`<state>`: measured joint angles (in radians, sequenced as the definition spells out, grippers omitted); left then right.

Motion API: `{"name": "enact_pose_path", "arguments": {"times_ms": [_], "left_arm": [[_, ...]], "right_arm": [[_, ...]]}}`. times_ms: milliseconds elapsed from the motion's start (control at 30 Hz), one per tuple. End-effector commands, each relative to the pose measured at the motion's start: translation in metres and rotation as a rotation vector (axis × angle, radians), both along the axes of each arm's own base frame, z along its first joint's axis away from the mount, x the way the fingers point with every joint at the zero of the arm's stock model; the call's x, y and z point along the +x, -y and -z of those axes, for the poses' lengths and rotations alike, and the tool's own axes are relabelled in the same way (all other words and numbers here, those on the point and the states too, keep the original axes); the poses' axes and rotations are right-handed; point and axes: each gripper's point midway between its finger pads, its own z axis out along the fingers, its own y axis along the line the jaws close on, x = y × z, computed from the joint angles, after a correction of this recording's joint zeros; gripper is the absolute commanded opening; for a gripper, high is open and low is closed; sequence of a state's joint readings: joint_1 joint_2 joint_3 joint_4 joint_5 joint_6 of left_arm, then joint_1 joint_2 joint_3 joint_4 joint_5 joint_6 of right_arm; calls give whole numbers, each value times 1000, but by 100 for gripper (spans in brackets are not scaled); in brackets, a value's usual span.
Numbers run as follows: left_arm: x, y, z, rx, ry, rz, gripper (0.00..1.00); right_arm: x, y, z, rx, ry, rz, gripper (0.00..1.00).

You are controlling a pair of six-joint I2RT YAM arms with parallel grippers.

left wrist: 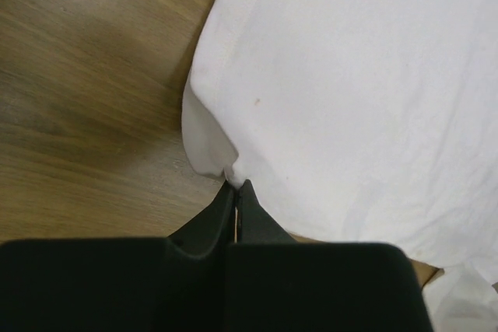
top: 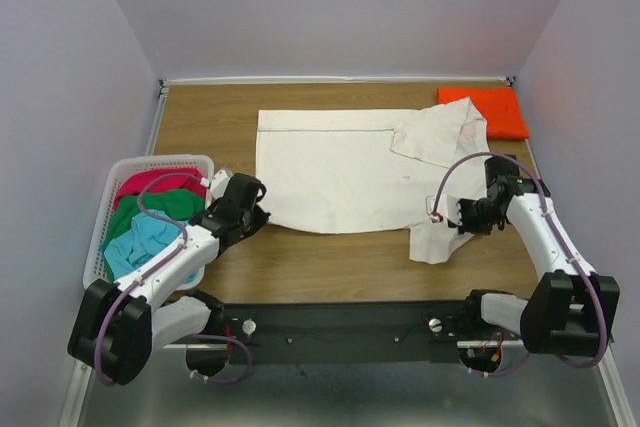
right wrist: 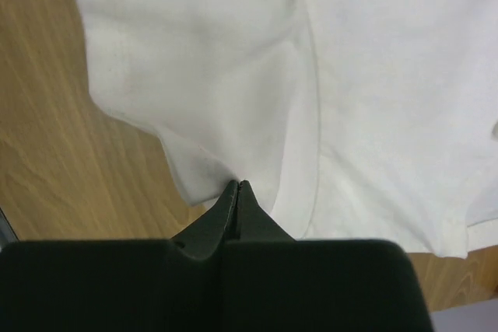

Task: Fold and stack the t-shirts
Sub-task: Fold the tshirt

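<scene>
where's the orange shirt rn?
Top view: the orange t-shirt lies folded at the far right corner of the table, right beside the cream-white t-shirt.

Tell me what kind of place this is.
Likely a lab test cell for laundry folding: a wooden table boxed in by plain walls, two robot arms at its near edge, a basket of t-shirts, and a cream-white t-shirt spread out.

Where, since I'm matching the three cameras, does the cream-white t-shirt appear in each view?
Top external: cream-white t-shirt spread mid-picture, between both arms.
Left wrist: fills the upper right, its corner pinched in the left claw.
Right wrist: covers the top and right, a fold pinched in the right claw.
Shared landmark: the wooden tabletop, left of the shirt in both wrist views.
</scene>
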<state>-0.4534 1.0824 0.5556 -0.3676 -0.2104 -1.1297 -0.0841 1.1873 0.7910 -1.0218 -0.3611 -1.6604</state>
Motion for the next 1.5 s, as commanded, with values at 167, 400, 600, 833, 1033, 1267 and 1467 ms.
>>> {"name": "enact_pose_path", "arguments": {"times_ms": [167, 400, 600, 833, 1033, 1267, 1467], "left_arm": [[37, -22, -29, 37, 104, -58, 0], [76, -45, -56, 20, 182, -82, 0], [101, -44, -61, 19, 184, -52, 0], [118, -40, -54, 23, 162, -32, 0], [136, -46, -49, 42, 147, -40, 0], [160, -49, -45, 58, 126, -43, 0], [181, -46, -40, 72, 105, -28, 0]], "right_arm": [[57, -14, -50, 161, 115, 253, 1], [99, -10, -81, 219, 224, 412, 1], [120, -9, -96, 273, 280, 501, 1], [143, -1, -113, 301, 370, 600, 1], [165, 9, -131, 318, 460, 669, 1], [188, 11, -144, 358, 506, 713, 1], [206, 14, -156, 383, 547, 738, 1]]}}
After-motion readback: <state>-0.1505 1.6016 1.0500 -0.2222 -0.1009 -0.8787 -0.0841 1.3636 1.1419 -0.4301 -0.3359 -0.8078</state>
